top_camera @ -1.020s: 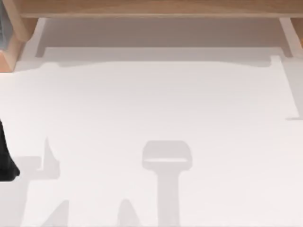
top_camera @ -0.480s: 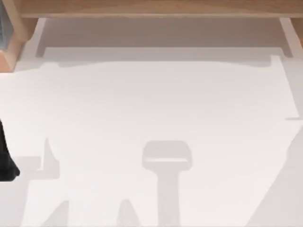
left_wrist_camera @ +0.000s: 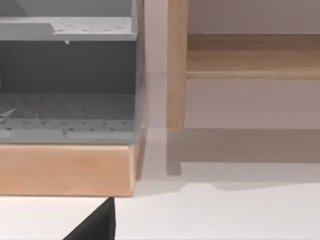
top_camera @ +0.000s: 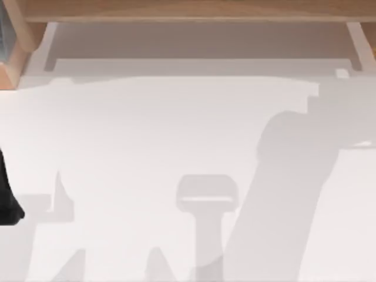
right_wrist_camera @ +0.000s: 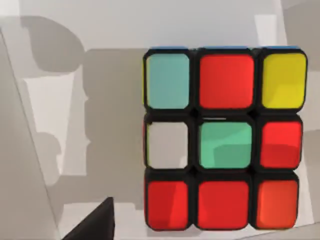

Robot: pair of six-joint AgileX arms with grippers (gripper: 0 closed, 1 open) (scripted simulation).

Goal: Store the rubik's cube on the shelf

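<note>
Glossy square-tiled rubik's cube (right_wrist_camera: pixel 224 137); wooden shelf (top_camera: pixel 188 10).

Shelf (top_camera: pixel 188 10) spans the table's (top_camera: pixel 176 129) 12 o'clock edge; its side supports stand at 10 and 2 o'clock. Left arm (top_camera: pixel 7 200) at 9 o'clock edge. Rubik's cube (right_wrist_camera: pixel 225 140) rests on the tabletop

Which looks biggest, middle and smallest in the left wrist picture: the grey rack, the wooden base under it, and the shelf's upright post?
1. grey rack, the largest.
2. wooden base under it.
3. shelf post, the smallest.
The rack and base may sit nearer the camera, so true sizes stay unsure.
</note>
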